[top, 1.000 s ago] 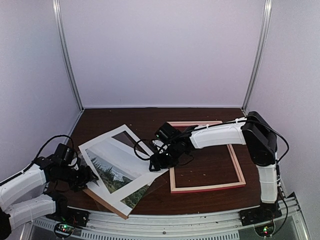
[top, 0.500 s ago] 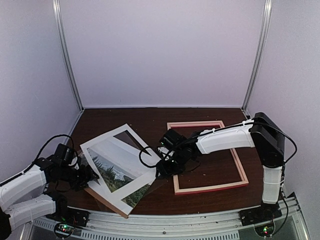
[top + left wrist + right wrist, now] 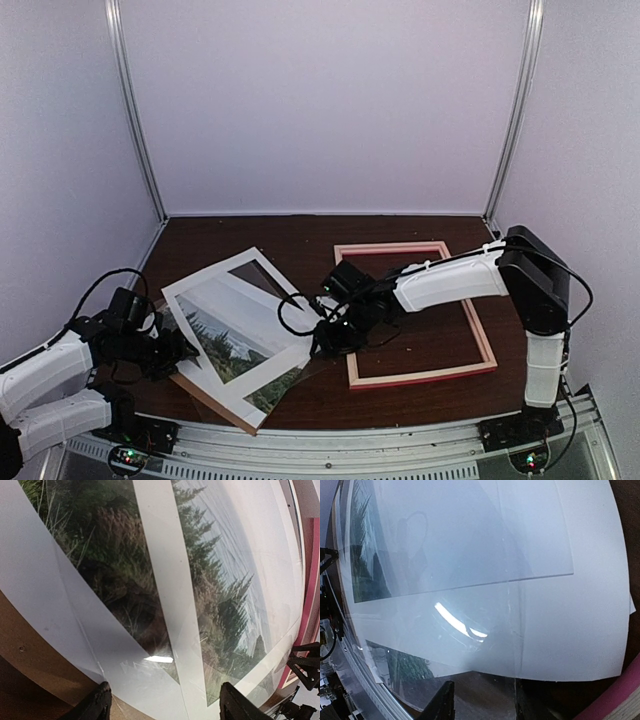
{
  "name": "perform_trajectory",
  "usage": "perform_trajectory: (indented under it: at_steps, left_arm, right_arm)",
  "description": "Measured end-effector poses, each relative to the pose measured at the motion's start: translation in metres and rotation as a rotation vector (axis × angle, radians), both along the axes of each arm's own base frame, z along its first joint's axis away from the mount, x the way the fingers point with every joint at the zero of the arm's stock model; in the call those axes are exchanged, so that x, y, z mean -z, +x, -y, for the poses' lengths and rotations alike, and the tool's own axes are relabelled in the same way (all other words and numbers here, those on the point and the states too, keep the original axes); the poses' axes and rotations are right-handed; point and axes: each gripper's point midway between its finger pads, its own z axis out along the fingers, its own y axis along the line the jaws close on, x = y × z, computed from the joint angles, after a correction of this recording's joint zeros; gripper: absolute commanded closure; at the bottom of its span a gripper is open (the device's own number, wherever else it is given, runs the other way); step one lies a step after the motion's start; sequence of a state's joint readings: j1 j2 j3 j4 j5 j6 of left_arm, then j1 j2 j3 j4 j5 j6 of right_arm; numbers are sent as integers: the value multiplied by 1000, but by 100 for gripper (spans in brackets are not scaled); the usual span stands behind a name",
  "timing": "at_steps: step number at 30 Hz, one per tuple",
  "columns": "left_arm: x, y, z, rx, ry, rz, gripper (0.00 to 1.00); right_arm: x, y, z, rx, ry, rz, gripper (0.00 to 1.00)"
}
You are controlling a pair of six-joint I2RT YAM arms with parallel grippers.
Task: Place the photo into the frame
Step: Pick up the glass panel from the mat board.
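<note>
The frame (image 3: 420, 376), thin pink rails around bare desk (image 3: 300, 235), lies flat at 3 o'clock from the stack, with open room toward 12. The glossy photo (image 3: 225, 340) lies skewed under a white mat (image 3: 197, 288) on a brown backing board (image 3: 205, 400). The left fingers (image 3: 178, 350), spread wide and holding nothing, sit at its 9 o'clock edge. The right fingers (image 3: 335, 338), parted and clamping nothing visible, sit at its 3 o'clock corner.

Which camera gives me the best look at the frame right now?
Top external: it shows the whole frame, all four pink rails flat on the table, the right arm crossing its left side. Left wrist catches only a pink sliver at its right edge; right wrist only a pink bit at bottom right.
</note>
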State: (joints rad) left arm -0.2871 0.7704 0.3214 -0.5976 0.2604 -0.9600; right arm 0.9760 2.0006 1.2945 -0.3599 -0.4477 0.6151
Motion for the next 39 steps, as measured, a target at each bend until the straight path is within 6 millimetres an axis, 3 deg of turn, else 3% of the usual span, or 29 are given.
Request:
perform_trajectory:
  at_steps: [12,20,31,39]
  left_arm:
    - [1,0,0,11,4,0,26]
    - [0,0,0,17,9,0,26]
    - [-1,7,1,34,24,14,26]
    - [-2,7,1,40,26,19,26]
  right_arm:
    - [-2,-8,1,0,41,-45,76]
    - [-26,-1,5,12,122,-45,76]
    - [-48,2,-15,-17,274,-77,72]
    - [-31,8,-21,-18,254,-114,70]
